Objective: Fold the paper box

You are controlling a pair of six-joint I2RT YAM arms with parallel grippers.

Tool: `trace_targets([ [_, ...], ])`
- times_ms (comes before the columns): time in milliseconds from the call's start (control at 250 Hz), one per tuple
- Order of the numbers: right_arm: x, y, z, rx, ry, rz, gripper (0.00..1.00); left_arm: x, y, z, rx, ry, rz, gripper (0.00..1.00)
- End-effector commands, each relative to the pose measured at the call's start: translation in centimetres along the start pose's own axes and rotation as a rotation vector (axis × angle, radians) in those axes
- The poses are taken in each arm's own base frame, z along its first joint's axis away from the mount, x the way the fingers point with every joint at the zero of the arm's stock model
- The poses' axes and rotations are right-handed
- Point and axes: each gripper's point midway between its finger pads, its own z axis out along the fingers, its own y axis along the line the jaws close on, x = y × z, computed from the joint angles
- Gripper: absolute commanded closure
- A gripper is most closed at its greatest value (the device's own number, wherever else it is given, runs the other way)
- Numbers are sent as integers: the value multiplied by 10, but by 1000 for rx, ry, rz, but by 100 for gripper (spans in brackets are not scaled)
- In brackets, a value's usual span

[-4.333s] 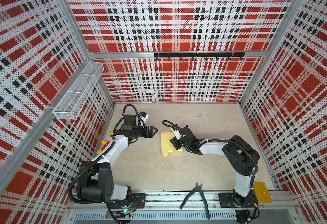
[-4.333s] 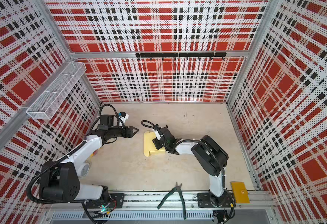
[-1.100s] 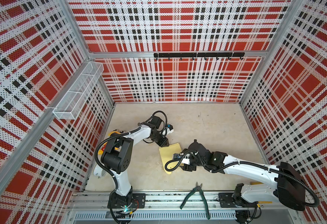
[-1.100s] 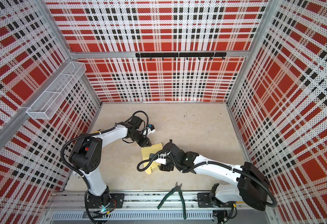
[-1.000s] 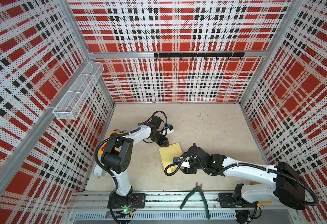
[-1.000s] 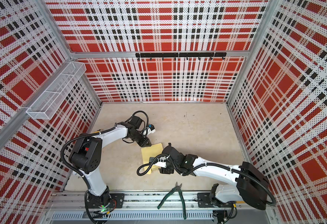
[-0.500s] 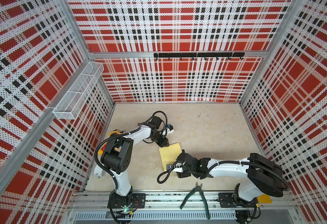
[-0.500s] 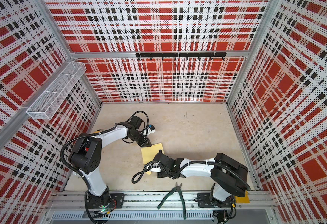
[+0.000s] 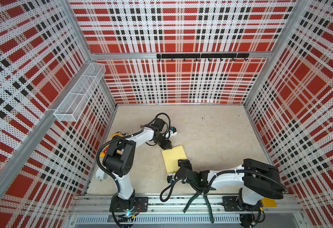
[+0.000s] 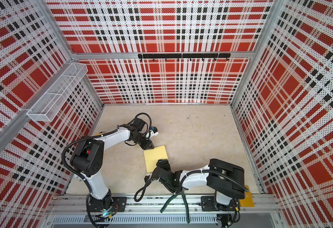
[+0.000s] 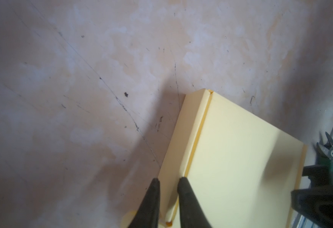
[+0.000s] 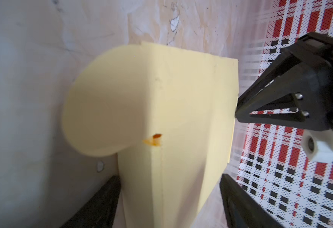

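Left gripper [image 11: 168,180] pinches the paper box [image 9: 173,158] at its 11 o'clock corner; right gripper [image 12: 170,176], spread wide, straddles the 5 o'clock end

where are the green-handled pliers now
In both top views the green-handled pliers lie across the front aluminium rail, right of centre, under the right arm.

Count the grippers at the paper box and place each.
2. The left gripper pinches the paper box at its far edge; the right gripper stands open astride its near end. Neither is hidden.
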Motion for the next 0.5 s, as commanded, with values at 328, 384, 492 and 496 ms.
trace_targets([
  [328, 2, -26, -18, 112, -4, -16, 9, 13, 6, 13, -3, 83, -10, 79],
  [384, 3, -25, -20, 113, -7, -18, 8, 13, 6, 14, -3, 87, -11, 79],
  [492, 1, -24, -22, 100, -25, -17, 8, 13, 7, 16, -4, 92, -12, 79],
  [496, 1, -23, -22, 98, -25, -17, 8, 13, 7, 15, -4, 91, -12, 79],
])
